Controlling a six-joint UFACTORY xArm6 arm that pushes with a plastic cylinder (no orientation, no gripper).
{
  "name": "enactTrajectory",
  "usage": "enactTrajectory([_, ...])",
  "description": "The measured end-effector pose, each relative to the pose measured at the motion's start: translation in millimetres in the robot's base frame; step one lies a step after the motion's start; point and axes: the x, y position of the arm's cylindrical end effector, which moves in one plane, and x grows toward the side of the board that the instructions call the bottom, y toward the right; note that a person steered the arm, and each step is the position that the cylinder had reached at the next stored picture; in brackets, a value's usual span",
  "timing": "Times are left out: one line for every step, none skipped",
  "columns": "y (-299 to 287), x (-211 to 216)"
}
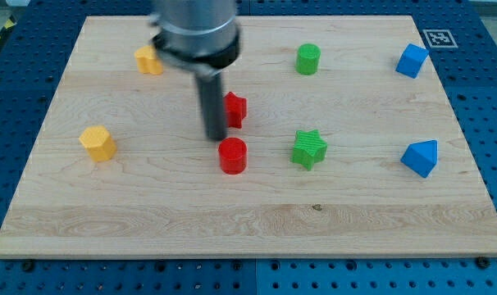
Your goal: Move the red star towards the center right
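Note:
The red star (235,109) lies near the middle of the wooden board (248,221), partly hidden behind the dark rod. My tip (216,138) rests on the board just left of the red star and slightly below it, close to touching it. A red cylinder (232,155) stands just below and right of the tip. The arm's grey housing (195,33) hangs over the board's upper middle.
A green star (309,149) lies right of the red cylinder. A green cylinder (308,59) stands at the upper right of centre. Two blue blocks sit at the right, one high (412,61) and one lower (421,157). Yellow blocks sit at the upper left (148,60) and the left (98,142).

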Motion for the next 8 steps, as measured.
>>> enactTrajectory([-18.0,-71.2])
enactTrajectory([-3.7,-59.4])
enactTrajectory([16.7,-71.7])
enactTrajectory([67.0,-83.0])
enactTrajectory([116.9,-82.5])
enactTrajectory([98.3,-78.1])
enactTrajectory([71.0,-48.1])
enactTrajectory([151.2,-37.7])
